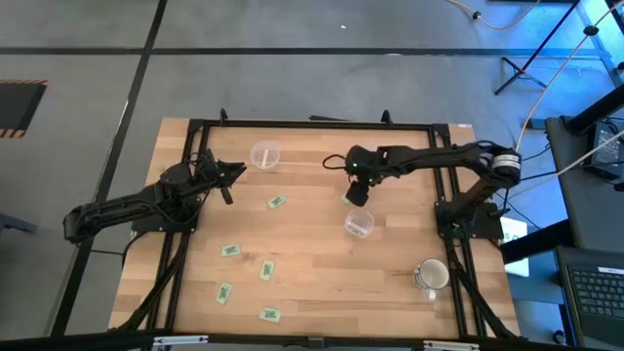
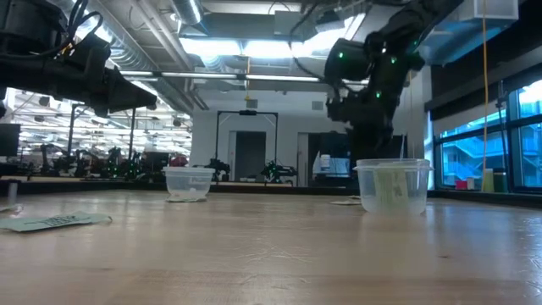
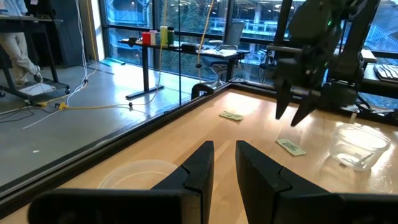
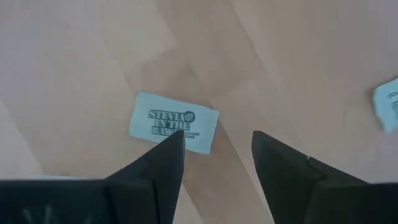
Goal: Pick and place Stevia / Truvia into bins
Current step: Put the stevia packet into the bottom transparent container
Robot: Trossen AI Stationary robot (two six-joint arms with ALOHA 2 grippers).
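Several light green Stevia packets lie flat on the wooden table: one mid-table and several more toward the near left. My right gripper hovers open above the table, just beyond the nearer clear cup. In the right wrist view its fingers point down at a packet, with another packet at the picture's edge. That cup shows pale green contents. My left gripper is narrowly open, raised beside the far clear cup.
An opaque whitish mug stands near the table's right near corner. A black frame runs along the far edge and down both sides. Bare wood lies between the two cups and along the near right side.
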